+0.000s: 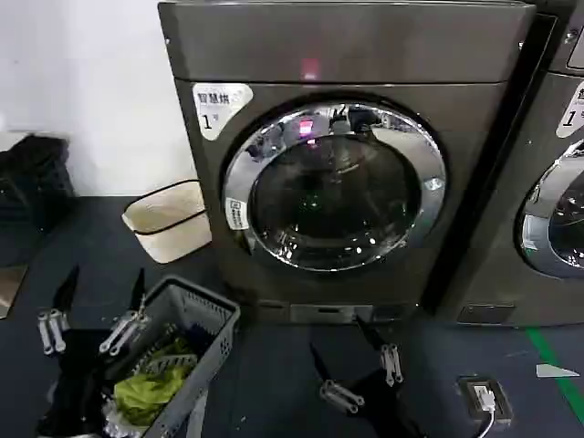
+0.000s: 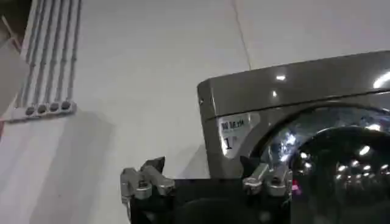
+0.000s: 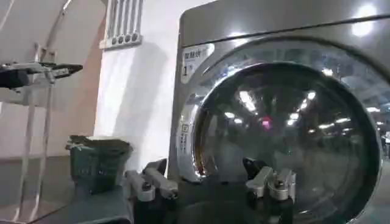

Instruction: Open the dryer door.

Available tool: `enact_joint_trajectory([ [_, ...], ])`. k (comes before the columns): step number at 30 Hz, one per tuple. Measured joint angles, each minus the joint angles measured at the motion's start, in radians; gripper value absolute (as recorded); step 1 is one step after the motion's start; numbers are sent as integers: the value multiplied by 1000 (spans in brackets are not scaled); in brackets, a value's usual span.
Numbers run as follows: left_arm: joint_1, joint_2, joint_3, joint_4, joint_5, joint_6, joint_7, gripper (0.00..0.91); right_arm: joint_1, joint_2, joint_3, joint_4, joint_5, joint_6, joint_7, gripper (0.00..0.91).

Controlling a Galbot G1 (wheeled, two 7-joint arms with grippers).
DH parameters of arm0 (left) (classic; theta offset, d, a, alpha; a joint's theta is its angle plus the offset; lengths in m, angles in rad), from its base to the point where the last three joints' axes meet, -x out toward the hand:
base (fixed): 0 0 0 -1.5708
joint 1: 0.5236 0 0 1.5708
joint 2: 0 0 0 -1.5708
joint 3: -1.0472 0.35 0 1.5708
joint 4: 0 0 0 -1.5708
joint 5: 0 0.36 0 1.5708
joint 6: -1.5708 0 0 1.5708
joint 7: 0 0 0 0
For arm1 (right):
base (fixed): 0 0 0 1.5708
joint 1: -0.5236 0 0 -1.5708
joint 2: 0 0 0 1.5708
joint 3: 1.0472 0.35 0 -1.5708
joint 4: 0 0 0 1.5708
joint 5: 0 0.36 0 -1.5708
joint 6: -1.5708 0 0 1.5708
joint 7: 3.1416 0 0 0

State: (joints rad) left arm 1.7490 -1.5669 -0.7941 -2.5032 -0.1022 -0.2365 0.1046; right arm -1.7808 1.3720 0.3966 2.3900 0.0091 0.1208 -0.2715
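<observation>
The dryer door (image 1: 335, 187) sits flush in the front of the grey dryer (image 1: 347, 46), its chrome ring closed all round with no gap showing, so by my reading the opening has not begun. The right gripper (image 1: 351, 370) hangs low before the machine's bottom edge with fingers spread wide and empty, short of the door. The left gripper (image 1: 100, 306) is likewise spread and empty, off to the side above the laundry basket (image 1: 205, 315) on the floor.
</observation>
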Motion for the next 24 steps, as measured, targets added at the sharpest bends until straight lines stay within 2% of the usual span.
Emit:
enact_joint_trajectory([
  [6,-5,2,-5,-7,-63,52,-33,907,27,-7,16,-7,36,-12,-2,907],
  [13,-8,1,-18,0,-64,41,-35,907,135,-84,86,-63,173,-86,-52,907],
  [18,-3,-5,-13,1,-64,32,-33,907,283,-197,124,-163,318,-127,-114,907],
  [24,7,-7,-16,2,-68,13,-25,907,464,-297,69,-304,356,-126,-153,907],
])
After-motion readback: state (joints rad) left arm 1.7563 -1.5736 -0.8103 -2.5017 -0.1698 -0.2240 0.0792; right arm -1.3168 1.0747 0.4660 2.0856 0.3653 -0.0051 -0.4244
